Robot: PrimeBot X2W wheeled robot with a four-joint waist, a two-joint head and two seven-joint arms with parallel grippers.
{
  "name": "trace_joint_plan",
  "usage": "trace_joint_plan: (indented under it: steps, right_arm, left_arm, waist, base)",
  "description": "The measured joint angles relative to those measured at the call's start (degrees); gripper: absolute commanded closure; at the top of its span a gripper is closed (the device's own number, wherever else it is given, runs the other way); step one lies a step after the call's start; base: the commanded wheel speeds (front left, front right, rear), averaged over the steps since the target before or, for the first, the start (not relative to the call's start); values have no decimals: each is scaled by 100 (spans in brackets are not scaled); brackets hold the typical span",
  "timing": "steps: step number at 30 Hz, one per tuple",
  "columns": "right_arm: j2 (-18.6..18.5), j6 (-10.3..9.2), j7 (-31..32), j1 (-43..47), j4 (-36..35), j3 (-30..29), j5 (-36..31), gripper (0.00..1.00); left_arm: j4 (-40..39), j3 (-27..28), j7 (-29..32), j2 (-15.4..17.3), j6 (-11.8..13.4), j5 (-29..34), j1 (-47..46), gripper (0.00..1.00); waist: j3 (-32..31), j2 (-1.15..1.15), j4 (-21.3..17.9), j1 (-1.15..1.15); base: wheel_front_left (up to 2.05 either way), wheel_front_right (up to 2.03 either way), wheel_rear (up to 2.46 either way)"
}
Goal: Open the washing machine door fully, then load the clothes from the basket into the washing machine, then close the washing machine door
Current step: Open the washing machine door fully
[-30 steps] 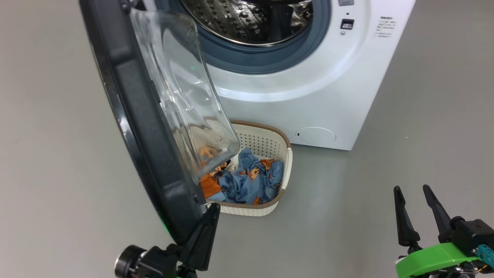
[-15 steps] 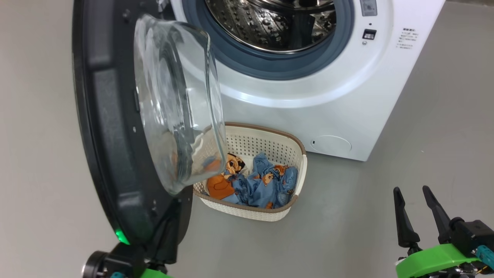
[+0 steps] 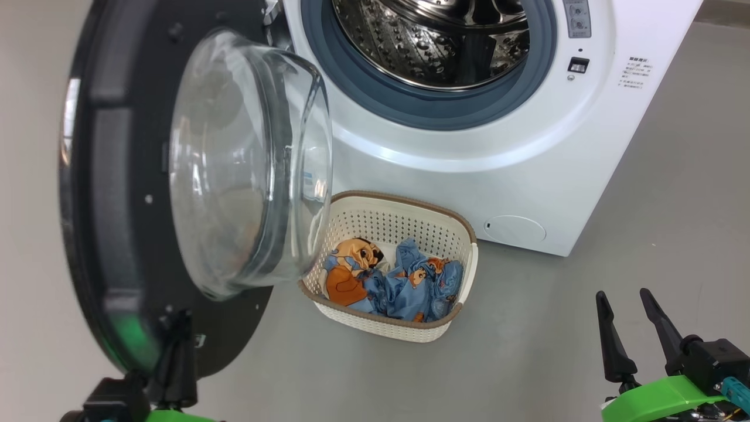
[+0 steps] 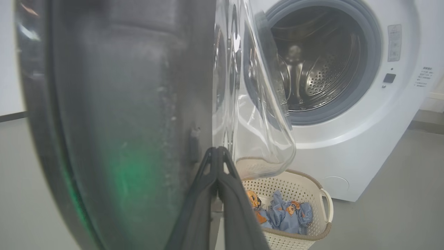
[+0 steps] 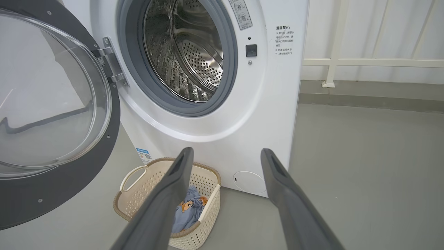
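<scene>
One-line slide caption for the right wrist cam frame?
Open right claw faces the washing machine: door wide open, steel drum exposed, clothes in the basket on the floor.

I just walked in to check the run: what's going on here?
The left gripper, fingers shut, sits at the lower rim of the washing machine door, which stands open. The drum looks empty and the clothes lie in the basket in front of the washing machine. The right gripper hangs open, holding nothing.
</scene>
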Motion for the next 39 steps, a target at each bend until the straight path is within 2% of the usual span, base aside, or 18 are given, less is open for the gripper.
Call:
trace_joint_plan:
  steps: [19, 26, 33, 39]
  right_arm:
    - [-198, -1, 0, -41, -20, 103, -26, 0]
    - [-300, 0, 0, -164, -33, 121, -35, 0]
    - [-365, 0, 0, -280, -59, 211, -70, 0]
    - [-449, 0, 0, -303, -64, 235, -135, 0]
  left_arm:
    - [973, 1026, 0, 151, 2, -192, -864, 100]
    - [1400, 1644, 1, 182, -9, -271, -1305, 100]
    - [1771, 2159, 0, 349, -155, -258, -1662, 100]
    - [2076, 2493, 0, 367, -270, -201, -1952, 100]
  waist:
    - [457, 0, -100, 0]
    - [658, 0, -122, 0]
    - [851, 0, -182, 0]
    - [996, 0, -219, 0]
  base:
    - [0, 0, 0]
    - [0, 0, 0]
    - [0, 0, 0]
    - [0, 0, 0]
